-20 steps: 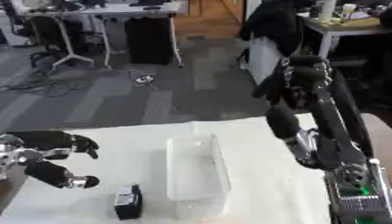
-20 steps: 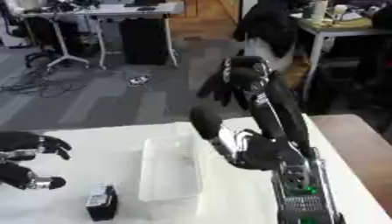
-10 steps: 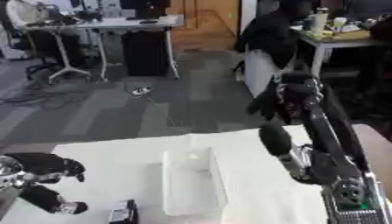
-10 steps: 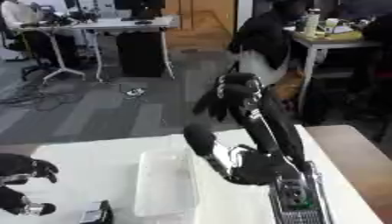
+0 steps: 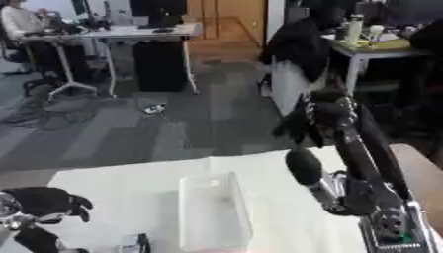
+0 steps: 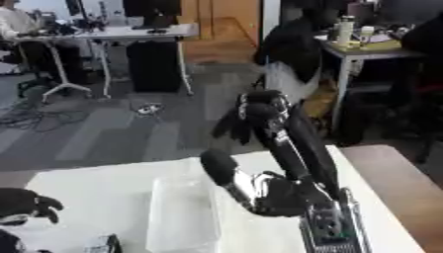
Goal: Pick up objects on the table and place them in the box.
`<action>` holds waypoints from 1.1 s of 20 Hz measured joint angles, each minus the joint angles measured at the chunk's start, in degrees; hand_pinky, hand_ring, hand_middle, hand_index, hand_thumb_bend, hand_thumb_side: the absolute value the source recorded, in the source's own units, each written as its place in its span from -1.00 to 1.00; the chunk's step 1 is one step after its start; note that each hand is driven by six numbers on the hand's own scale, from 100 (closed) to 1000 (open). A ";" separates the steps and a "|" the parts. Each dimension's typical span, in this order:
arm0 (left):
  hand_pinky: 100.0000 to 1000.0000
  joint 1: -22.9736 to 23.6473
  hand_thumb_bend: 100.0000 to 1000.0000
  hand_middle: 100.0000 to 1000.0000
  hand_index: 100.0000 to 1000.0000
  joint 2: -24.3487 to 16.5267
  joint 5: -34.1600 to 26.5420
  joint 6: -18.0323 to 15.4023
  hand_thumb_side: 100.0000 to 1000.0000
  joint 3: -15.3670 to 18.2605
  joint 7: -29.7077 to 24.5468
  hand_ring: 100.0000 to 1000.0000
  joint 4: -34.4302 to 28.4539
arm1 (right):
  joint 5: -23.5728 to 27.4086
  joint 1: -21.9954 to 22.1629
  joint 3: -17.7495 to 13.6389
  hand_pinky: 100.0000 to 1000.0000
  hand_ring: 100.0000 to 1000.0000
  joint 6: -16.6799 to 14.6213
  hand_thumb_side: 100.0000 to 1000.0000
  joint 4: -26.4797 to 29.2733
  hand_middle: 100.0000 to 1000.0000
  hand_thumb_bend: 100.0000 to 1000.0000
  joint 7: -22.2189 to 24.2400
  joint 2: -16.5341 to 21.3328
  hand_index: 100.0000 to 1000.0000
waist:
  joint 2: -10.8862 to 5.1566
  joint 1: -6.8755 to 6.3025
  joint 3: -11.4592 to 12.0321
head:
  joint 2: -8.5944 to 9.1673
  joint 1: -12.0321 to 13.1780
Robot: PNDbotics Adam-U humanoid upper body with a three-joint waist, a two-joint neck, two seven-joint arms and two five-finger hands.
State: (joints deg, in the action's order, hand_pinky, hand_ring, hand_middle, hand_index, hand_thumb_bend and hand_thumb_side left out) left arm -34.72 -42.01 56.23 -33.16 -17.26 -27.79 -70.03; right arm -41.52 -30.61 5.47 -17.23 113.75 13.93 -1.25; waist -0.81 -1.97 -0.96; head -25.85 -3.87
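Both views are soft and smeared throughout, with no crisp edge anywhere. The white table (image 5: 121, 183) is the brightest area, evenly lit from overhead with only faint shadows. The room toward 12 o'clock is dimmer and murky. The clear box (image 5: 212, 212) shows pale, hazy sheen. The dark arm (image 6: 286, 148) loses detail into blackness.

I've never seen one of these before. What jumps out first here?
The big black right arm rises from the lower right of the picture, its right hand lifted high above the white table. A clear box sits mid-table. The left hand is near the lower left corner, beside a small dark object.
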 measured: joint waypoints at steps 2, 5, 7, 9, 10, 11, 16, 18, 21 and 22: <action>0.69 0.10 -0.39 0.75 0.73 0.51 -1.86 -1.29 1.00 -0.61 2.66 0.63 0.04 | 0.00 0.00 0.03 -1.00 -0.54 -0.04 1.00 0.00 -0.45 -0.13 0.08 -0.01 -0.08 | 0.01 0.00 -0.03 | 0.00 0.01; 0.80 0.23 -0.30 0.85 0.76 0.84 -4.29 -2.62 0.93 -1.79 4.13 0.71 0.22 | 0.00 0.00 0.05 -1.00 -0.54 -0.01 1.00 0.00 -0.45 -0.13 0.16 -0.08 -0.08 | 0.03 0.00 -0.14 | 0.00 0.02; 0.80 0.23 -0.32 0.84 0.76 1.29 -5.09 -3.61 0.92 -2.33 3.55 0.71 0.36 | 0.01 0.00 0.06 -1.00 -0.54 0.03 1.00 0.00 -0.45 -0.13 0.22 -0.30 -0.08 | 0.03 0.00 -0.16 | 0.00 0.03; 0.79 0.21 -0.34 0.84 0.75 1.77 -5.78 -4.20 0.94 -2.42 3.10 0.70 0.39 | 0.02 0.00 0.06 -1.00 -0.54 0.02 1.00 0.00 -0.45 -0.13 0.23 -0.44 -0.08 | 0.03 0.00 -0.19 | 0.00 0.05; 0.79 0.17 -0.34 0.83 0.75 1.97 -6.04 -4.33 0.94 -2.43 3.00 0.70 0.43 | 0.02 0.00 0.06 -1.00 -0.54 0.02 1.00 0.00 -0.45 -0.13 0.24 -0.44 -0.08 | 0.03 0.00 -0.22 | 0.00 0.08; 0.79 0.08 -0.35 0.83 0.75 2.25 -6.31 -4.37 0.94 -2.43 2.97 0.70 0.55 | 0.02 0.00 0.06 -1.00 -0.54 0.02 1.00 0.00 -0.45 -0.13 0.25 -0.44 -0.08 | 0.03 0.00 -0.23 | 0.00 0.10; 0.82 -1.12 -0.36 0.83 0.75 3.81 -6.17 -4.31 0.96 -2.42 2.89 0.71 1.96 | 0.02 0.00 0.08 -1.00 -0.54 -0.13 1.00 0.00 -0.45 -0.13 0.43 -0.49 -0.08 | 0.03 0.00 -0.34 | -0.09 0.39; 0.82 -1.67 -0.36 0.84 0.76 4.19 -5.30 -4.22 0.97 -2.36 2.79 0.72 2.72 | 0.02 0.00 0.08 -1.00 -0.54 -0.19 1.00 0.00 -0.45 -0.13 0.48 -0.50 -0.08 | 0.03 0.00 -0.38 | -0.43 0.41; 0.83 -2.20 -0.35 0.84 0.76 4.33 -3.93 -3.97 0.95 -1.73 2.76 0.72 4.52 | 0.02 0.00 0.08 -1.00 -0.54 -0.20 1.00 0.00 -0.45 -0.13 0.49 -0.52 -0.08 | 0.03 0.00 -0.43 | -0.77 0.42; 0.83 -2.36 -0.35 0.84 0.76 4.47 -3.45 -3.86 0.95 -1.46 2.78 0.72 5.25 | 0.01 0.00 0.08 -1.00 -0.54 -0.20 1.00 0.00 -0.45 -0.13 0.50 -0.52 -0.08 | 0.03 0.00 -0.44 | -0.86 0.42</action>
State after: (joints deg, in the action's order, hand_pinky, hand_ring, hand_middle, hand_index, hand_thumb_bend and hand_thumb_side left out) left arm -37.08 -37.55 52.78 -37.02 -18.72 -25.01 -64.78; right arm -41.51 -30.61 5.55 -17.42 113.75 14.43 -1.77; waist -0.79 -1.97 -1.40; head -26.71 -3.45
